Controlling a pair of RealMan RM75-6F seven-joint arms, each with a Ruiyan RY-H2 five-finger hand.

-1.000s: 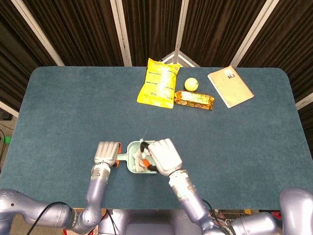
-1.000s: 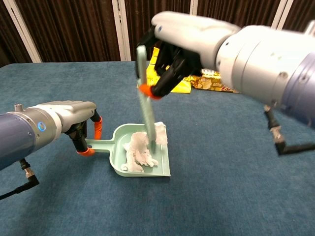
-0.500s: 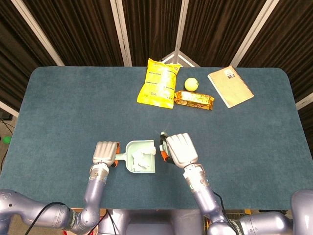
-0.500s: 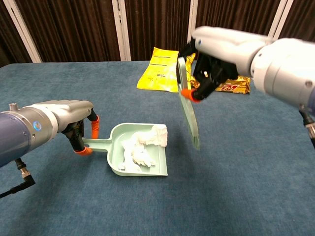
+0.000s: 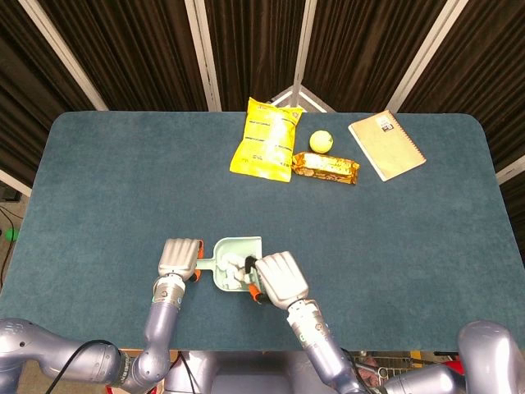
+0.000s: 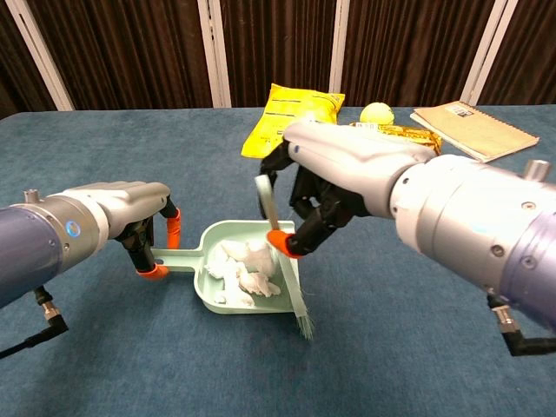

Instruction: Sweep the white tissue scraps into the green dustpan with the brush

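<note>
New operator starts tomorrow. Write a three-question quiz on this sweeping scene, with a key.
1. True or false: the white tissue scraps lie inside the green dustpan.
2. Which hand holds the brush? A) left hand B) right hand C) neither
3. Fill in: the left hand holds the dustpan by its ____.

Key:
1. True; no scraps show on the table.
2. B; the right hand grips the brush, bristles down at the pan's open edge.
3. Handle.
</note>
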